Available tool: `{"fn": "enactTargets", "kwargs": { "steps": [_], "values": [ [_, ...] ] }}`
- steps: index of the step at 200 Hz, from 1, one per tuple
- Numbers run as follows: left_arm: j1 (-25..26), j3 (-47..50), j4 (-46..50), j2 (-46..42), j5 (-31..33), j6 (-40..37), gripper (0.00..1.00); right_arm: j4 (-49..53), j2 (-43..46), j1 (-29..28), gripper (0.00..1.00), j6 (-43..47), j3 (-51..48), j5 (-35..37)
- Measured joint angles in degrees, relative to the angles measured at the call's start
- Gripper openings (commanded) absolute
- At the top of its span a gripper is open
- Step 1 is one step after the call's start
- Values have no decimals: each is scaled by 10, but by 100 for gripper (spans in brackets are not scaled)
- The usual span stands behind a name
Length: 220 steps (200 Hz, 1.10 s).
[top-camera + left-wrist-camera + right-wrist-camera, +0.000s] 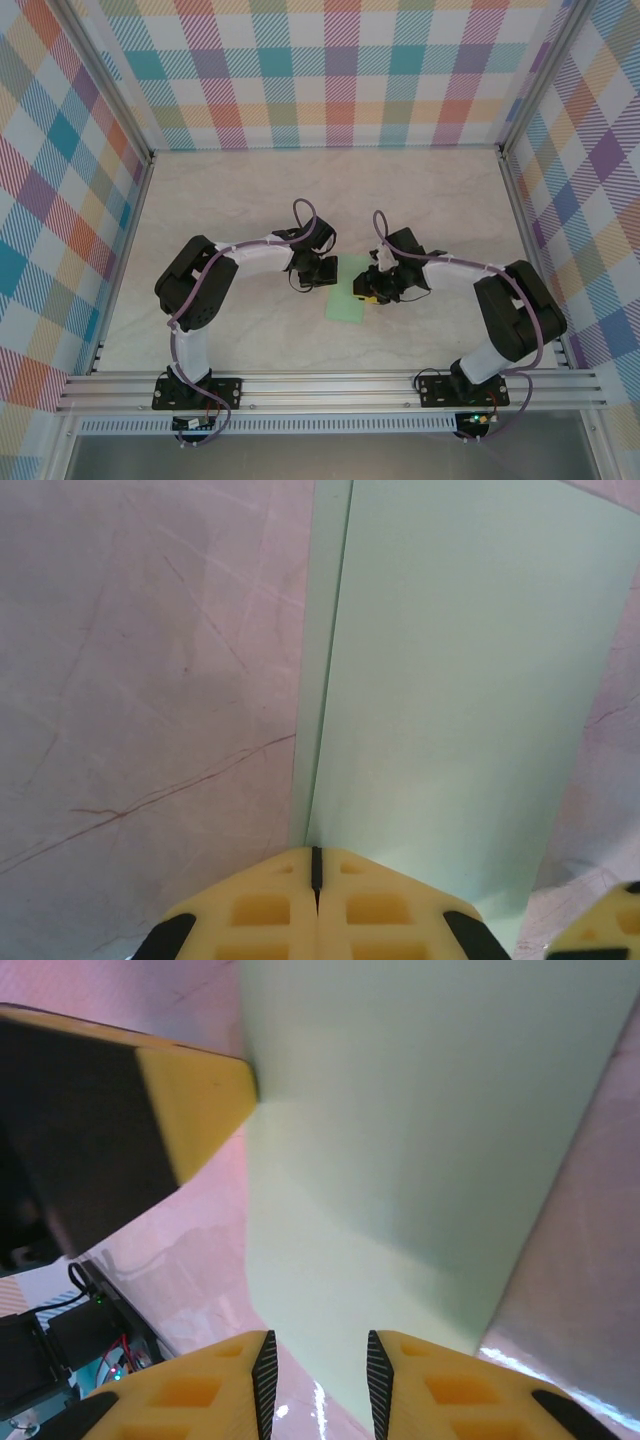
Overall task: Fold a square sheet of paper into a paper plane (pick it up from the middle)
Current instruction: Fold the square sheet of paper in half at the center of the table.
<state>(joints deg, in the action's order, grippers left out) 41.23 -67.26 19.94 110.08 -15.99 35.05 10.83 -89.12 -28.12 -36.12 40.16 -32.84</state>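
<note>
- Paper point(350, 305) lies on the table point(250, 200), right in the middle between the two arms, pale green and rectangular from above.
- Left jaws are pressed fully together with nothing between them. Their tips sit at the near end of a long straight line in the paper point(450, 680), touching the sheet or just above it.
- That line looks like one layer lying over another, with a narrow strip point(322, 630) showing along its left side. I read that as a first lengthwise fold, the edges slightly off.
- Right jaws stand partly apart, the gap aimed at the paper point(420, 1140). The sheet runs toward the gap, but I can't tell whether it reaches in, and nothing is clamped.
- No pointed nose, no angled corners and no wings are visible yet.
- Early days, by my reckoning: the centre crease may be done. The corner folds, the narrowing folds and the wings are all left.
</note>
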Motion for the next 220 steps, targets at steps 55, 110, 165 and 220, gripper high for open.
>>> {"fn": "enactTargets", "kwargs": {
  "steps": [55, 110, 165, 220],
  "values": [
    [0, 0, 0, 0, 0, 0, 0, -22, -16, -27, 32, -13, -41, 2],
    [0, 1, -2, -1, 0, 0, 0, -20, 0, -26, 32, -17, -46, 3],
    [0, 4, -5, -2, 0, 0, 0, -22, 22, -49, 32, -23, -57, 4],
    [0, 5, -6, -2, 0, 0, 0, -40, 11, -54, 32, -32, -72, 5]
  ]
}}
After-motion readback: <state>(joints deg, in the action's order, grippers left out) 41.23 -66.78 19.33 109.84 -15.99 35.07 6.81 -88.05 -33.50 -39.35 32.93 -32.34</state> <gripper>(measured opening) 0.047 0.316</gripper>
